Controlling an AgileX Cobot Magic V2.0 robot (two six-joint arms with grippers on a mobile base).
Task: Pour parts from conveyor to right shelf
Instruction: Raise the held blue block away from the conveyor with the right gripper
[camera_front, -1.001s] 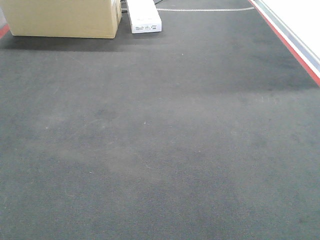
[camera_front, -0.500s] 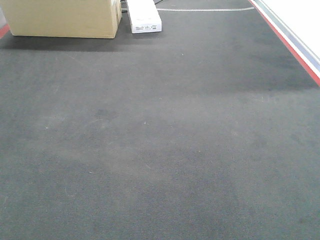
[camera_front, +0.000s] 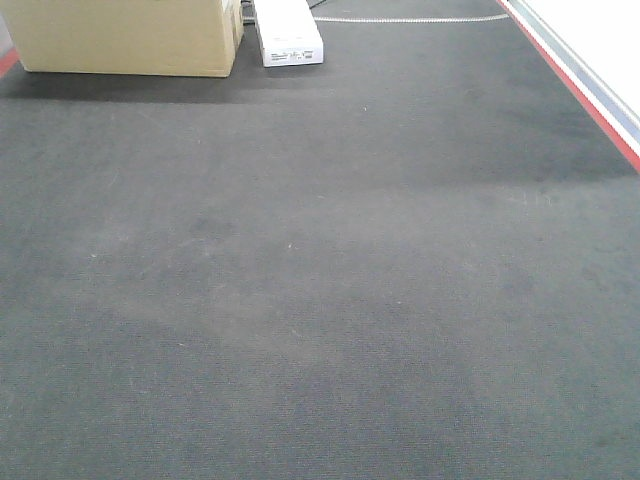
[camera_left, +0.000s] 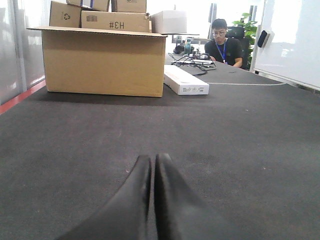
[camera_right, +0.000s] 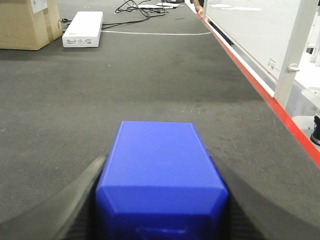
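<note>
Your right fingers (camera_right: 70, 207) grip a blue box (camera_right: 160, 165) on both sides, bottom centre of the right wrist frame, with the carpet (camera_right: 150, 75) beyond it. Your left fingers (camera_left: 140, 192) are pressed together with nothing between them, bottom centre of their frame. Farther off, upper left, a cardboard box (camera_left: 102, 62) sits just beside a white box (camera_left: 186, 85). A seated person (camera_left: 222, 45) is at the top right.

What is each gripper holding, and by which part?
The right gripper clamps a blue box by its two opposite sides. The left gripper is shut with nothing between its fingers.
</note>
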